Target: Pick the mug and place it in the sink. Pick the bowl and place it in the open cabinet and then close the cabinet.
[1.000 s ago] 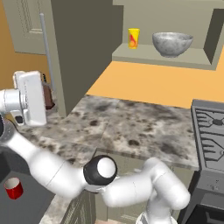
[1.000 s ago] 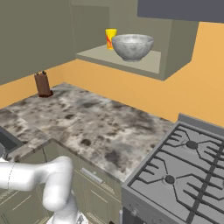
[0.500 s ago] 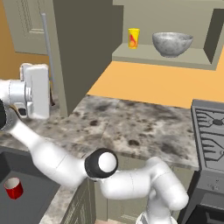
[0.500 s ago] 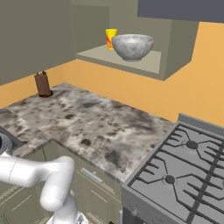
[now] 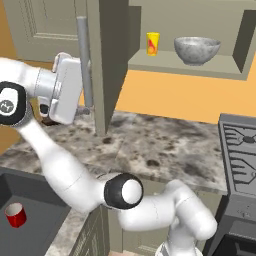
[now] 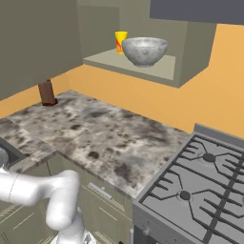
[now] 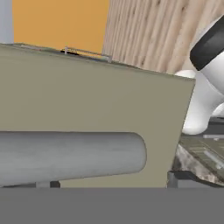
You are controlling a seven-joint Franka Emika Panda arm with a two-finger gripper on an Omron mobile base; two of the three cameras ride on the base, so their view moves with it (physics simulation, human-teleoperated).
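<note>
The grey-white marbled bowl (image 5: 196,50) (image 6: 144,50) stands on the shelf of the open cabinet (image 5: 185,67), beside a yellow cup (image 5: 153,43). The cabinet door (image 5: 106,65) stands edge-on with its silver bar handle (image 5: 84,60) on its left face. My gripper (image 5: 86,106) is open, right at the lower part of that handle. In the hand view the handle (image 7: 70,155) lies very close across the bottom, against the door panel (image 7: 96,100). The red mug (image 5: 16,215) sits upright in the dark sink (image 5: 35,192) at the lower left.
A marbled counter (image 5: 165,145) (image 6: 95,128) runs under the cabinet, with a stove (image 5: 242,150) (image 6: 200,190) at its right end. A brown object (image 6: 46,92) stands at the counter's back left. The orange wall lies behind.
My hand has moved right and up to the door handle. The door and its handle have swung to the right with it. Bowl, cup and mug have stayed put.
</note>
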